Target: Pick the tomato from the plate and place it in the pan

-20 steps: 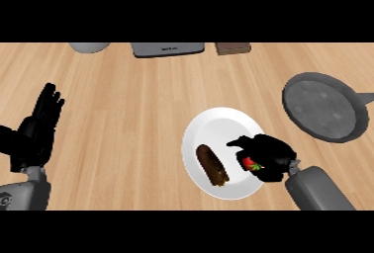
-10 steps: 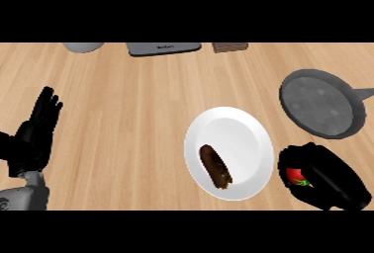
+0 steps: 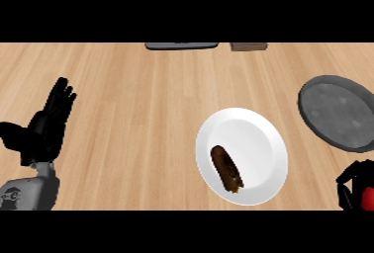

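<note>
Tomato (image 3: 367,197) red, round, in curled right hand (image 3: 350,185); pan (image 3: 340,116) grey, round

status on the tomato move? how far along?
Done: the tomato is off the white plate, which now holds only a brown item. In hand: the right hand is curled round the tomato at the view's lower right edge, below the pan. Left: carry it over the pan and release. The left hand rests open at the left.
</note>
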Motion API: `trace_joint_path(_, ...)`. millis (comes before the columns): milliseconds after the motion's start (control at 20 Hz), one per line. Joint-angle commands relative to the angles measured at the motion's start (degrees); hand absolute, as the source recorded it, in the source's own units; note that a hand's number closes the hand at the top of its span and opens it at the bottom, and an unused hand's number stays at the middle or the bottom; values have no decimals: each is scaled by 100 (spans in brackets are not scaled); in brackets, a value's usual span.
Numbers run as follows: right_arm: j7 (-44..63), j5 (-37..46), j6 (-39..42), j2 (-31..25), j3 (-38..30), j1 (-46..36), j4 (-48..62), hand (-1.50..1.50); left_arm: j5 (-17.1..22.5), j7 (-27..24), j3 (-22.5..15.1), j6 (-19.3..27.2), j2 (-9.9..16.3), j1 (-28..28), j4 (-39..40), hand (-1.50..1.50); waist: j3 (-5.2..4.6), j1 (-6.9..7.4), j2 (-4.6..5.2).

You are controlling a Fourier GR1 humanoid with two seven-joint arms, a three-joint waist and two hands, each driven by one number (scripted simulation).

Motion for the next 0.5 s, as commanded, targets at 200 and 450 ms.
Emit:
trace_joint_path(200, 574, -1673, 530, -548, -1626, -1474, 1673, 150, -96, -113, -143, -35, -102, 13, -21, 0, 10, 322, 56)
trace_joint_path(450, -255, -795, -72, -1179, -1640, -2533, 3788, 150, -41, 6, -126, -162, -47, -264, 192, 0, 16, 391, 81)
